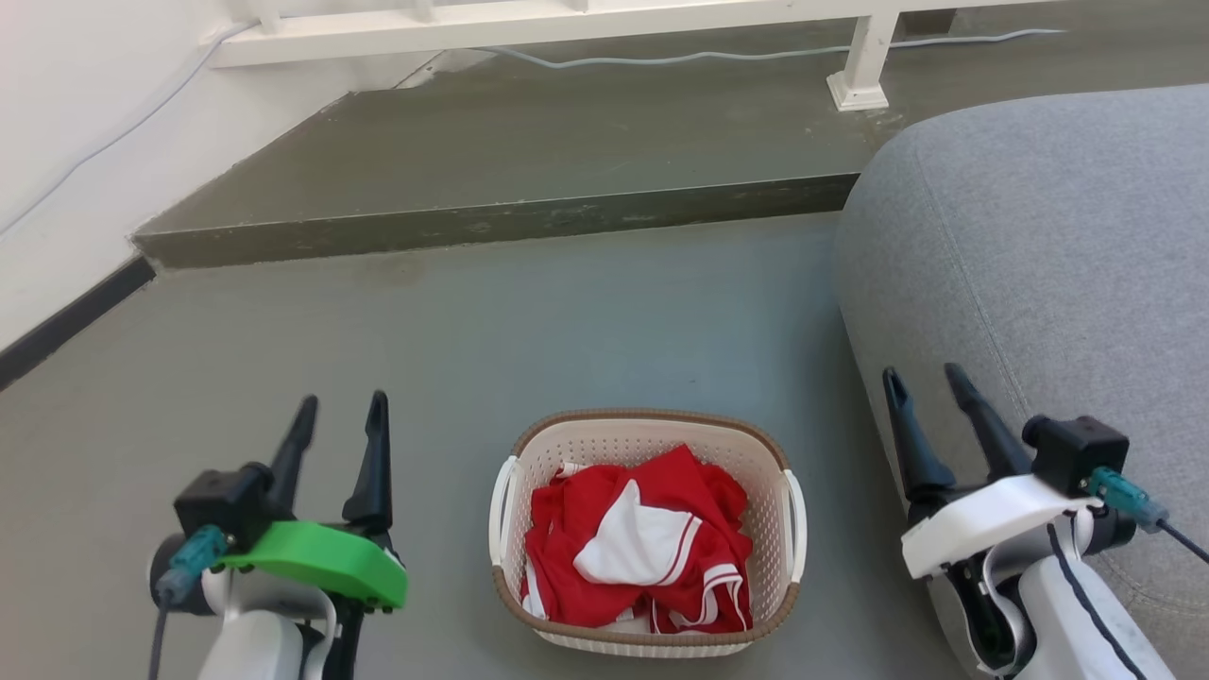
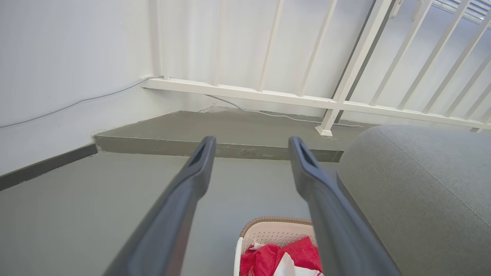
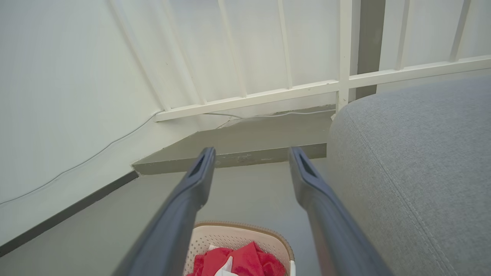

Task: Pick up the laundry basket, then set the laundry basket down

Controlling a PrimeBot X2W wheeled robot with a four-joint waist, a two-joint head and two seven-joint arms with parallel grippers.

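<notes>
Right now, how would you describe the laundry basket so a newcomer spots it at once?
Find the grey sofa on the robot's right. On the grey floor left of it sits the laundry basket. It is cream and perforated, with a brown rim and white side handles, holding red-and-white clothes.

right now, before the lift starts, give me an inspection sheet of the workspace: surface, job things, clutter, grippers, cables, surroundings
surface: grey floor; the basket stands on it.
job's things: laundry basket upright between the two grippers, holding red and white clothes.
clutter: nothing seen.
grippers: left gripper open, right gripper open; both apart from the basket.
cables: pale cable lying along the raised step.
surroundings: grey cushion on the right, white railing behind the step.
</notes>
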